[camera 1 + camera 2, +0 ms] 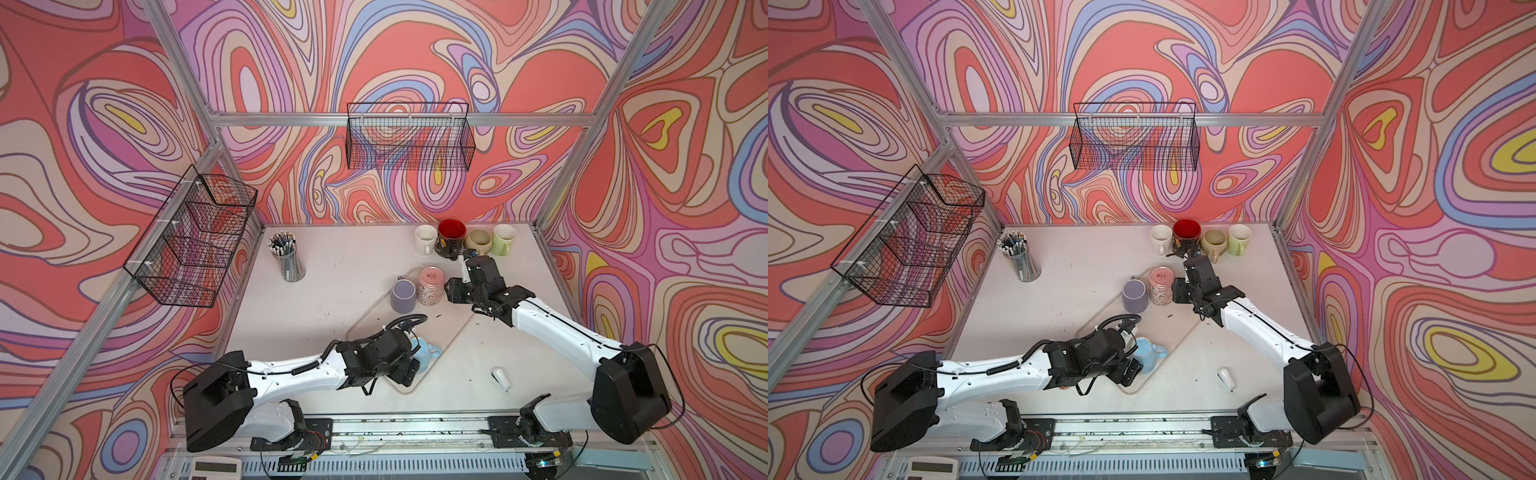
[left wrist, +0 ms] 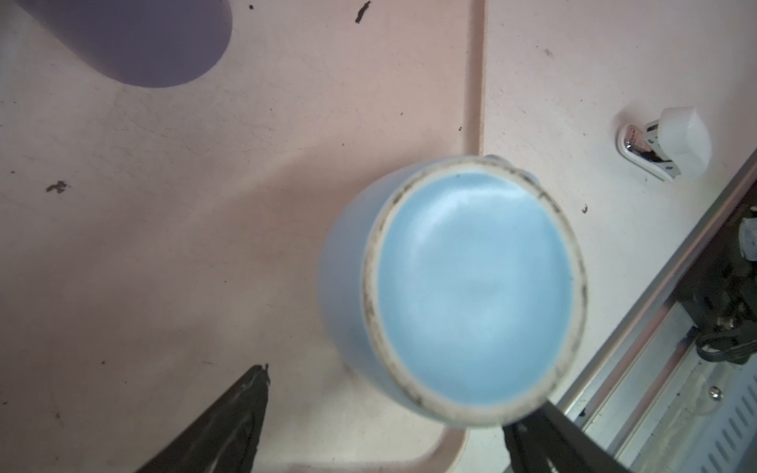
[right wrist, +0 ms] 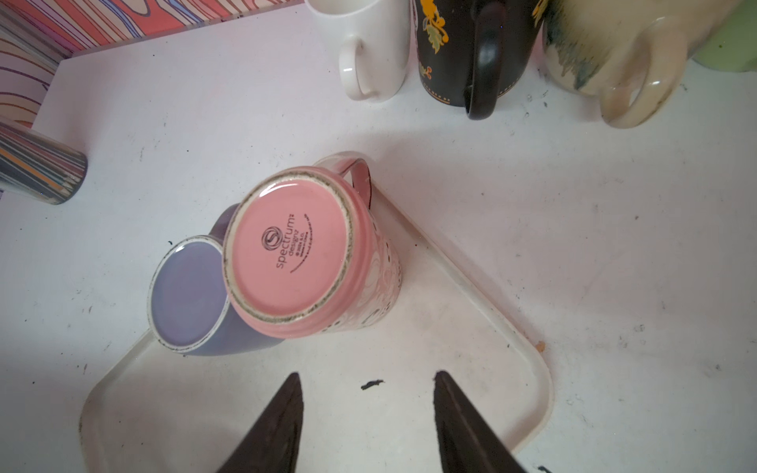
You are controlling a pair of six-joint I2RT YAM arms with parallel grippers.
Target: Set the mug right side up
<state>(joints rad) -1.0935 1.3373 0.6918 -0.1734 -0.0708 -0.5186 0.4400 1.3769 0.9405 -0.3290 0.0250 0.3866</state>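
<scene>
Both my left gripper [image 2: 387,397] and right gripper [image 3: 367,373] gape empty; closing off-centre, the left could shove the upside-down blue mug [image 2: 471,295] over the tray [image 2: 475,82] rim.

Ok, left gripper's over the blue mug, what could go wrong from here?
1. The blue mug sits off-centre in the open left gripper, nearer one finger; closing could shove or tip it against the tray rim.
2. The pink mug and purple mug stand close together; the open right gripper, reaching for either, could knock the other.
</scene>
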